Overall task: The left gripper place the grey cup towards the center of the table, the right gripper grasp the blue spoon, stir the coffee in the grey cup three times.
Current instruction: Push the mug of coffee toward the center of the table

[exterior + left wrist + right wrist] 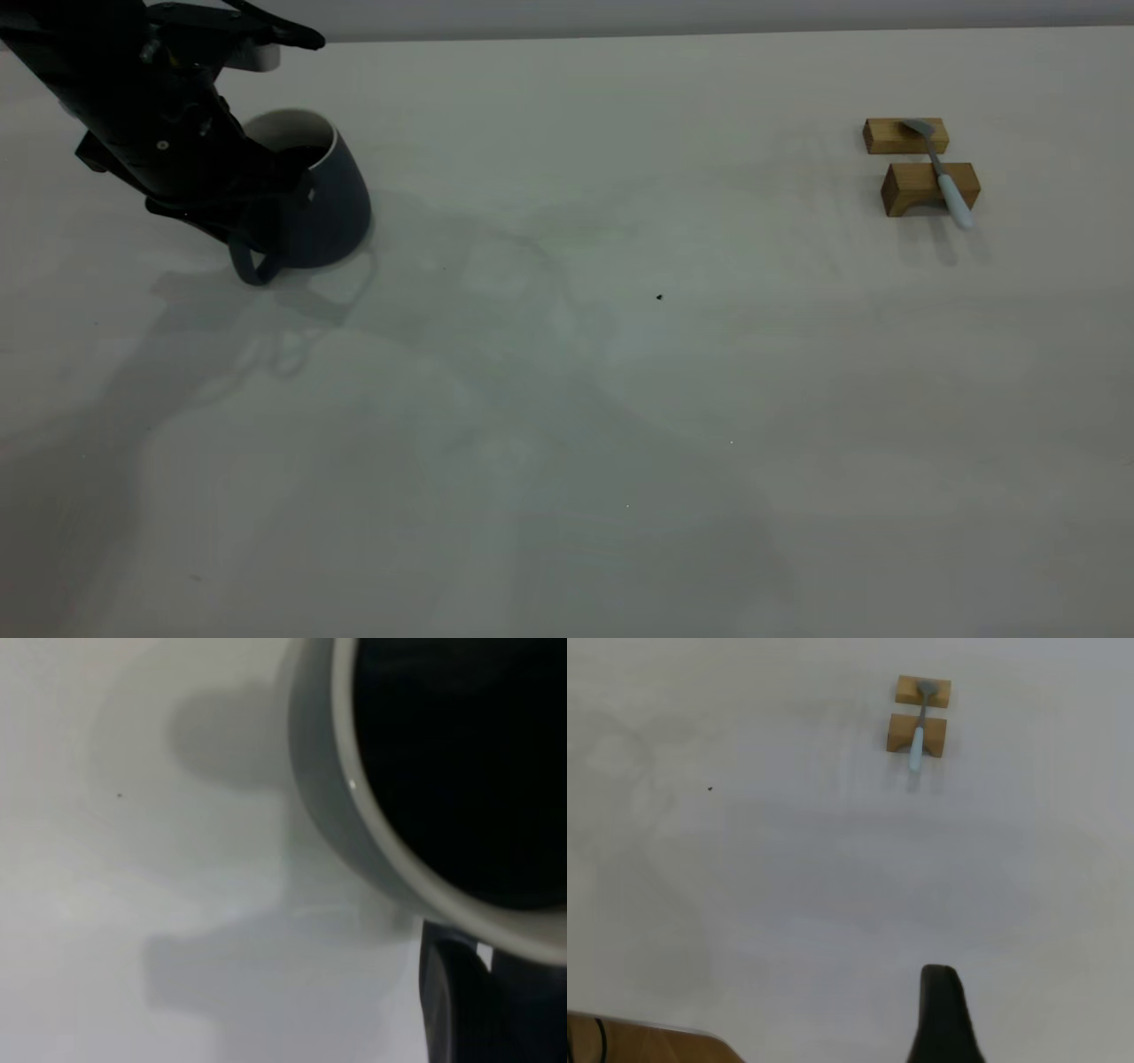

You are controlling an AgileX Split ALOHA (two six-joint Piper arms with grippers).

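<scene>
On the pale table [620, 399], the left gripper [266, 190] clasps the tilted cup [323, 199] at far left, while the spoon [946, 177] lies across two wooden blocks [921, 164] far right.

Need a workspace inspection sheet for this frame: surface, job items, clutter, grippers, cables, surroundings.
Surface: table, off-white, one dark speck.
Job's things: grey cup at far left, tilted, coffee inside; blue spoon lying across two wooden blocks at far right.
Clutter: nothing seen beyond the blocks.
Grippers: left gripper at the cup's handle side; right gripper only partly in view, away from the spoon.
Cables: a black one beyond the table edge.
Surroundings: pale wall behind the table.
</scene>
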